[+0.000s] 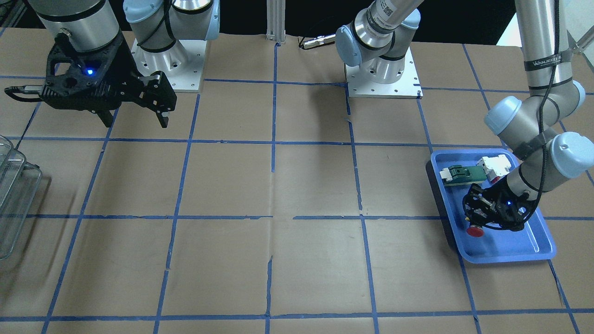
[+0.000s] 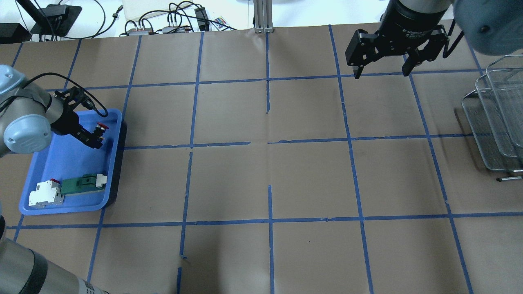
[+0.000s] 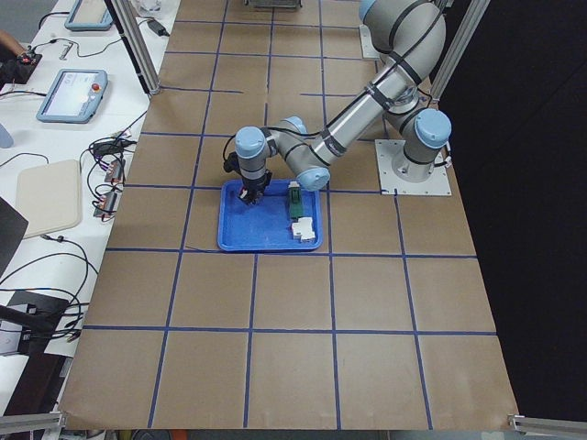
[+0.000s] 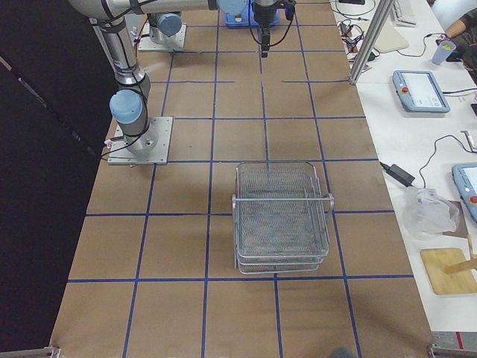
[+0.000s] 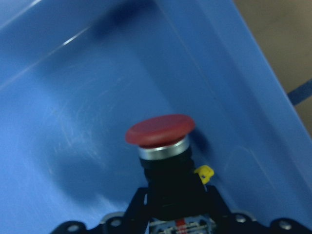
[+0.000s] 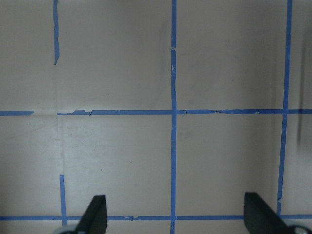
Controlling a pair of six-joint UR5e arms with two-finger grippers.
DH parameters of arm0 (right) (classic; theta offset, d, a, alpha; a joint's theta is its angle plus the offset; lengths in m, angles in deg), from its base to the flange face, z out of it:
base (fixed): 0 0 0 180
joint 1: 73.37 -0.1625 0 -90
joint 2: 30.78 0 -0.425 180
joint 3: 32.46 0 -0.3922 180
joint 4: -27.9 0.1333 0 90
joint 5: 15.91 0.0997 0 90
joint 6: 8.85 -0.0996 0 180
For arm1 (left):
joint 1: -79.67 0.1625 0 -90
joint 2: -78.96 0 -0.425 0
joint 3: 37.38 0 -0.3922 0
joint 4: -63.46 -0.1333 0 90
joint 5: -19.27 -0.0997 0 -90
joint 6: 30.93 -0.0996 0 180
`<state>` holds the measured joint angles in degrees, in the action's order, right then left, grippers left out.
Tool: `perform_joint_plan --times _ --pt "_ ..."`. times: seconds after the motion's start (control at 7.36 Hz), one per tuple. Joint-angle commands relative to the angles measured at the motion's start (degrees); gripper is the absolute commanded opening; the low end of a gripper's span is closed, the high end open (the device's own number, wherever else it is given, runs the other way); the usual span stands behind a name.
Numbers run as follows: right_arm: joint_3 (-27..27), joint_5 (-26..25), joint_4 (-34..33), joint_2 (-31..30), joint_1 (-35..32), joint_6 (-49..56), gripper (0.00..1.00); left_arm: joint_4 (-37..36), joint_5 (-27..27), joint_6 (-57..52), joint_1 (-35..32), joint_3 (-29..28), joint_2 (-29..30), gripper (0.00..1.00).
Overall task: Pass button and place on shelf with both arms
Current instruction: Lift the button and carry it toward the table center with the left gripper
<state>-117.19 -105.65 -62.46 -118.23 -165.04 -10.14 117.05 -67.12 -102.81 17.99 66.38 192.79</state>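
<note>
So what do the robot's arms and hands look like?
The left arm and right arm are shiny silver tubes with light-blue round joint caps and black cables. The left gripper and right gripper are black two-finger claws, each with a small blue light.

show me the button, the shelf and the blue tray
button [image 5: 160,130], left wrist view, on its red cap
shelf [image 4: 282,218], exterior right view, on the bare mesh of its top level
blue tray [image 2: 73,161], overhead view, on its bare floor
</note>
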Motion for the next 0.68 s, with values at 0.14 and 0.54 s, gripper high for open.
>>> perform_joint_plan --times 0.14,0.54 --pt "0.0 0.0 0.0 0.0 0.0 0.1 1.00 26.3 0.9 -4.1 -16.3 -18.5 -1.9 0.00" --pt "0.6 2.4 5.3 -0.3 1.2 13.7 1.00 27.4 0.6 -5.2 -32.5 -21.7 -2.9 0.00"
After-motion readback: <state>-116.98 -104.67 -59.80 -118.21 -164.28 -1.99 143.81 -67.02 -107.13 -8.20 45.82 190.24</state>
